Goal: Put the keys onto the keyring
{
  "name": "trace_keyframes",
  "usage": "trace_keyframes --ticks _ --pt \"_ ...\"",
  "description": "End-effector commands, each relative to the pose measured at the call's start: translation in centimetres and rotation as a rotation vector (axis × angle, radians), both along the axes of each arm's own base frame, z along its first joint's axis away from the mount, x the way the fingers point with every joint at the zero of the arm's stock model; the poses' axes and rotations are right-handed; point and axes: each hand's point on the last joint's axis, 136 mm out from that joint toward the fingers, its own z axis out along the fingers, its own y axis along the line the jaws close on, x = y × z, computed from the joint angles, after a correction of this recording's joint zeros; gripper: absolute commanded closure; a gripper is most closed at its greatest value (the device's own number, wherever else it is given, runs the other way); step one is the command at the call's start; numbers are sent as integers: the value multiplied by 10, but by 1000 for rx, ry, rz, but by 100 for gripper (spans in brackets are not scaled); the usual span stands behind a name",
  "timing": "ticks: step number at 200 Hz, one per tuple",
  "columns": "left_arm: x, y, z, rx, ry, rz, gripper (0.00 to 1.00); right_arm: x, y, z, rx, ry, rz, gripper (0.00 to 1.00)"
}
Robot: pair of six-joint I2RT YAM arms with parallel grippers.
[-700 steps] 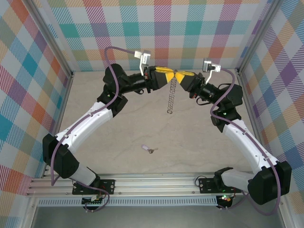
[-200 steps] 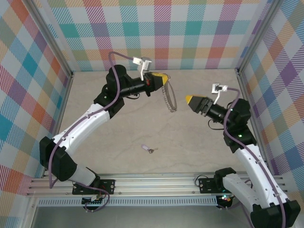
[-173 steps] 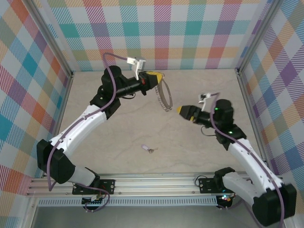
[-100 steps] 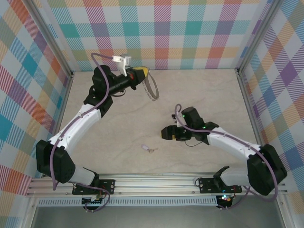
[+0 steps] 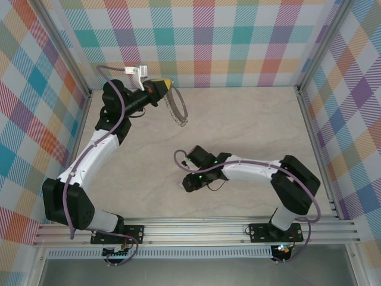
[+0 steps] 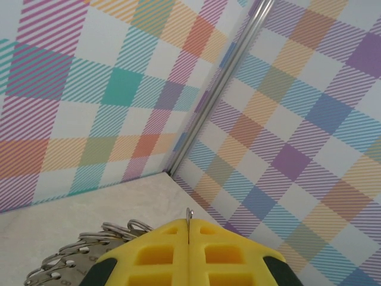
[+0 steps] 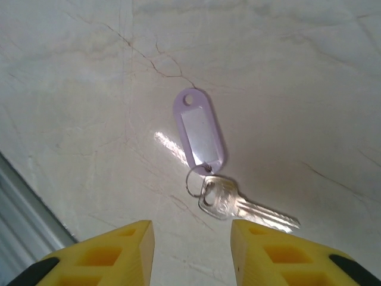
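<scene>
The keys (image 7: 205, 158) lie flat on the pale table: a lilac tag joined by a small split ring to a silver key. My right gripper (image 7: 191, 237) hovers low just in front of them, open, with nothing between its yellow fingers (image 7: 113, 250). In the top view my right gripper (image 5: 190, 182) sits near the front middle and covers the keys. My left gripper (image 5: 164, 83) is raised at the back left, shut on the keyring (image 5: 177, 111), a bumpy grey loop hanging below it. In the left wrist view the keyring (image 6: 71, 257) wire is pinched between the closed fingers of the left gripper (image 6: 189, 224).
Checkered walls enclose the table (image 5: 250, 128) on three sides, with metal corner posts (image 6: 220, 83). An aluminium rail (image 5: 196, 229) runs along the front edge, close to my right gripper; its edge (image 7: 24, 214) shows at the lower left of the right wrist view.
My right arm swung down and leftward from mid-air to just above the keys, its jaws widening. My left arm drew back to the left, carrying the keyring.
</scene>
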Motion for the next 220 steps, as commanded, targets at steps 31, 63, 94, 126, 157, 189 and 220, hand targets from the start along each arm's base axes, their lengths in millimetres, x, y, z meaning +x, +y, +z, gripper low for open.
trace_keyframes --ticks 31,63,94,126,157,189,220 --pt "-16 18 34 -53 -100 -5 100 5 5 -16 -117 -57 69 63" --pt "-14 22 33 -61 -99 -1 100 7 10 -21 -123 -53 82 63" --pt "-12 23 31 -66 -94 -2 100 7 15 -22 -111 -46 94 64" --pt "-10 24 29 -70 -94 -4 100 3 17 -22 -105 -38 108 63" --pt "-9 25 29 -74 -92 -6 100 1 20 -24 -109 -33 122 63" --pt "-8 25 29 -83 -91 -9 100 1 19 -29 -118 -32 123 69" --pt "-8 24 28 -84 -89 -9 100 1 18 -31 -123 -36 122 72"
